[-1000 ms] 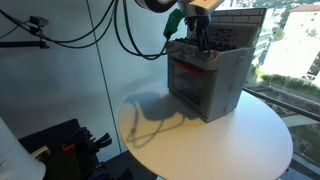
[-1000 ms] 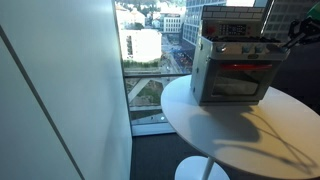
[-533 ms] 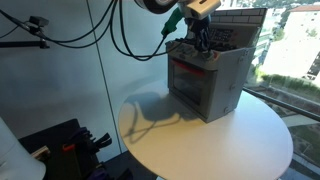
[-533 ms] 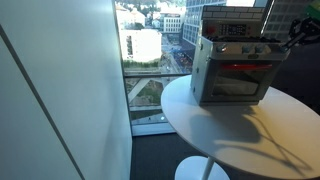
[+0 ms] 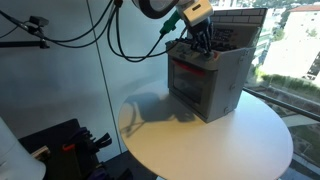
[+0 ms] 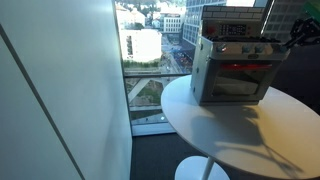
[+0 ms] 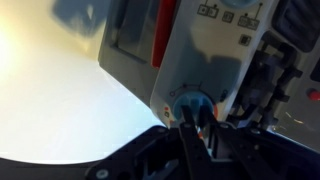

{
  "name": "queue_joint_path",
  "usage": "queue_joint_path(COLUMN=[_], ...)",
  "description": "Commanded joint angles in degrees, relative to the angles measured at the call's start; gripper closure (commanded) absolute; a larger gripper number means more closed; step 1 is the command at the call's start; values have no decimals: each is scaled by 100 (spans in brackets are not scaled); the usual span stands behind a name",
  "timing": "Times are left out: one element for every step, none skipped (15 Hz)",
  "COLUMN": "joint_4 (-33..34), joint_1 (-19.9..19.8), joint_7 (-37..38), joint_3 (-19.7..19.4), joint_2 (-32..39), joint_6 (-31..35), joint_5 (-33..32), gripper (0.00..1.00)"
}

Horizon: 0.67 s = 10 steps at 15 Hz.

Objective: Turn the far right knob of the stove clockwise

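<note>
The stove is a small grey toy oven with a red-trimmed door, standing on a round white table; it shows in both exterior views. In the wrist view its front panel runs through the middle of the frame. The far right knob is round and looks bluish there, at the end of the control row. My gripper has both fingers closed around this knob. In the exterior views the gripper reaches down at the stove's top front corner, and the knob itself shows at the fingertips.
The round white table carries only the stove. Black cables hang from the arm beside a white wall. A window onto city buildings lies behind the table. Dark equipment sits low by the floor.
The wrist and gripper have turned slightly on the knob and the arm's upper part has shifted a little. The stove has not moved.
</note>
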Motion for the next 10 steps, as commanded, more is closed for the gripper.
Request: queue_joint_path(joint_4=[-72,-91,-107,-116,-123,-130,-131,-131,-132,-139], joint_1=[1,2,7,11,12,14,13,9,7,0], joint_7=[332,389,448,485,503,528,517,484,484,450], joint_3=[-67,-65,-61,-57,-50,-49,-48,-42,-48,-51], joint_2=[-63,-86,-93,-96,-106,-114,-123,-134,-143,-159], joint_6=[306,340,387,416,435,449,432,408,382,372], joint_5=[237,269,309,342,382,391,407,432,404,404], gripper=[96,96,96,96,96,96,95,84,60,59])
